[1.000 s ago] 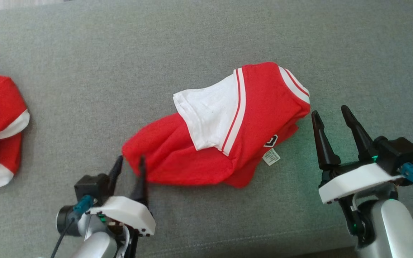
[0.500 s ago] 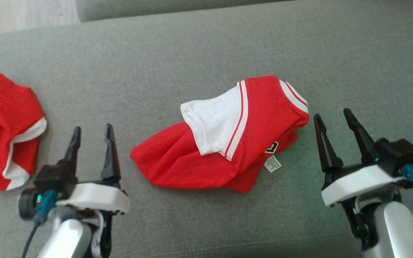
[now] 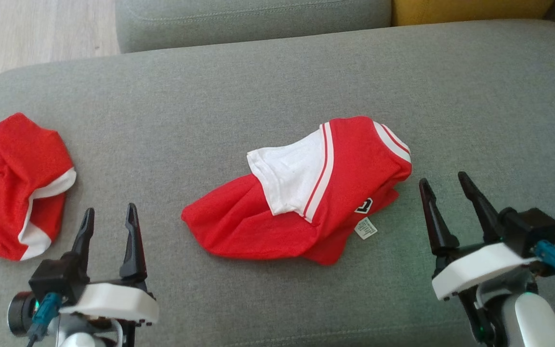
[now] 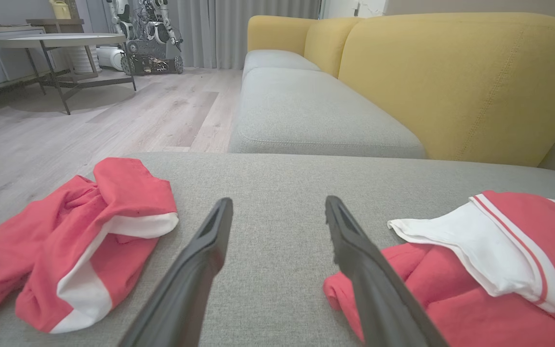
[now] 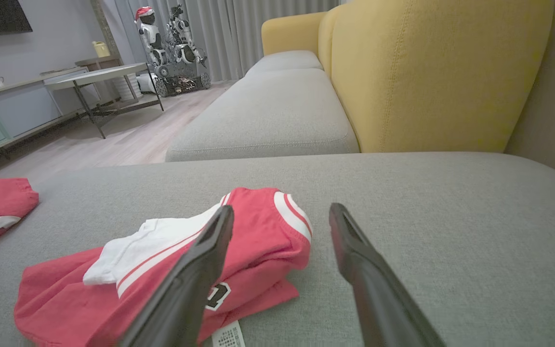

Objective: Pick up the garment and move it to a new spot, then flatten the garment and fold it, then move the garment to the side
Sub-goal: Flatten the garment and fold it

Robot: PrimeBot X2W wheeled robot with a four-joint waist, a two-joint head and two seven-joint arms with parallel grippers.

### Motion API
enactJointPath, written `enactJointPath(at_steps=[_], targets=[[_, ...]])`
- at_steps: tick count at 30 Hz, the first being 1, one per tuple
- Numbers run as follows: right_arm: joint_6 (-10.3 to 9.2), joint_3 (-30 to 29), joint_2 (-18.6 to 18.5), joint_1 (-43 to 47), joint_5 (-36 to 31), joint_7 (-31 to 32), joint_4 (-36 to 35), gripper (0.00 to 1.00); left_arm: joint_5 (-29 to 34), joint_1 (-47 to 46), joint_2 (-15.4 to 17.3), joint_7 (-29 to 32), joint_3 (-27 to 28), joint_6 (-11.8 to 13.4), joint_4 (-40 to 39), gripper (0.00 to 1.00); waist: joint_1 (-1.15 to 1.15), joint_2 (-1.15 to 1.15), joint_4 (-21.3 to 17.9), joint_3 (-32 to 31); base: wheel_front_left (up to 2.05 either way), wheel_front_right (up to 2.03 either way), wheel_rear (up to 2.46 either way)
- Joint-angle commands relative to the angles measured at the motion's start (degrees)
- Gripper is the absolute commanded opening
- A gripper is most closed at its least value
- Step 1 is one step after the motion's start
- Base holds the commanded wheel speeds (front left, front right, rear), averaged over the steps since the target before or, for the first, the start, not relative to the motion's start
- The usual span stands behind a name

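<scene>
A grey sofa cushion (image 3: 258,82) fills the head view, with pale wood floor (image 3: 41,29) beyond its far left corner. At the far left lies a crumpled red cloth with white trim (image 3: 22,188). Just right of it, near the front edge, the left gripper (image 3: 110,208) hovers with its two dark fingers spread apart, holding nothing. In the middle of the cushion rests the red shirt (image 3: 345,193), loosely folded, a white sleeve (image 3: 287,178) lying across its top and a small white care label (image 3: 365,228) poking out on the near side. To the right, close beside the shirt's right edge but not touching it, the right gripper (image 3: 442,178) is likewise spread wide and empty. A yellow backrest (image 3: 470,9) shows at the far right.
</scene>
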Motion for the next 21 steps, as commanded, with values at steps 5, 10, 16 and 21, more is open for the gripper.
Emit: enactJointPath(at_steps=[5,10,16,21], targets=[[-0.04,1.1,-0.4,-0.9,-0.7,0.6,-2.7,1.0,0.2,-1.6,0.8,-0.7,2.0,-0.1,-2.1,1.0,0.0,0.0,0.1,0.3,0.0,0.0,0.0],[-0.04,1.2,-0.5,-1.1,-0.7,0.6,-2.7,1.0,0.3,-1.9,0.7,-0.7,1.8,-0.3,-2.0,1.0,0.0,0.0,0.2,0.7,0.0,0.0,0.0],[-0.04,0.7,-0.7,-2.4,-0.3,0.6,-1.6,1.0,0.4,-2.8,0.4,-0.7,1.4,-0.6,-1.9,1.0,0.0,0.0,0.7,1.7,0.0,0.0,0.0],[-0.04,0.8,-2.0,-6.0,0.0,0.6,1.3,1.0,0.6,-4.5,0.0,-0.7,0.9,-1.3,-1.5,1.0,0.0,0.0,1.8,3.5,0.0,0.0,0.0]])
